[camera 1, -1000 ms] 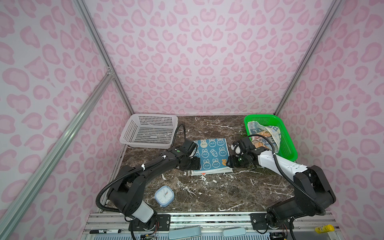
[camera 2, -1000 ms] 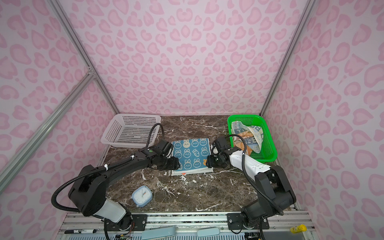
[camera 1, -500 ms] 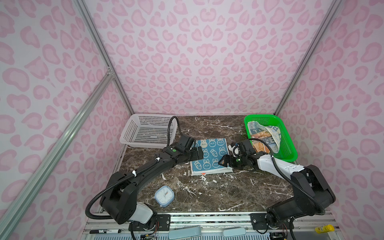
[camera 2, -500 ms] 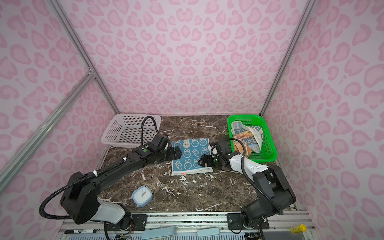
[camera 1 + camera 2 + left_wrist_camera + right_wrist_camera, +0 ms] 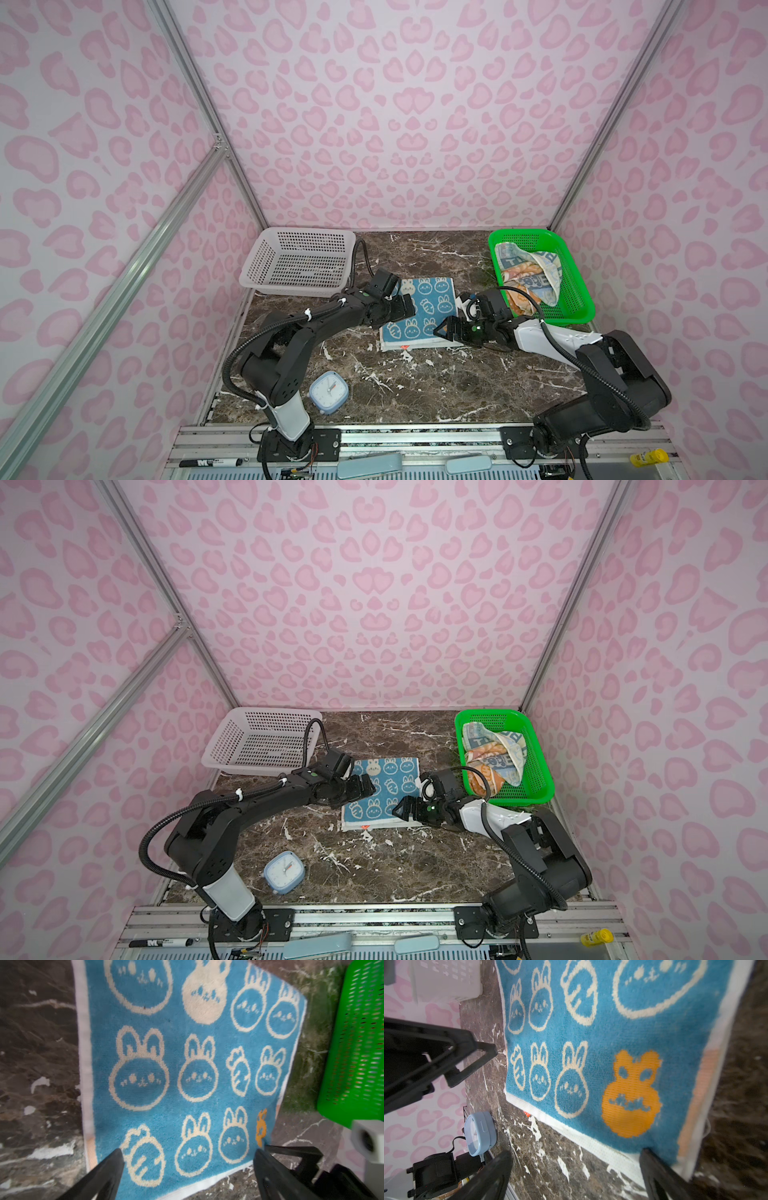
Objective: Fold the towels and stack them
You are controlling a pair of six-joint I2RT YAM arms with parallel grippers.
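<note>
Blue towel point(image 5: 419, 311): we see it flat on the counter point(image 5: 436, 386).
Left fingers point(image 5: 108, 1174): wide, empty (towel's left edge).
Right fingers point(image 5: 494, 1174): wide, empty.

Looped terry blue towel point(image 5: 176, 1088) on glossy marble tabletop point(image 5: 415, 386).

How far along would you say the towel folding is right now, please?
Done: one blue towel looks folded flat on the table. In hand: nothing; the left gripper and right gripper stand open at its edges. Left: the other towels lie bunched in the green basket, and nothing is stacked yet.
</note>
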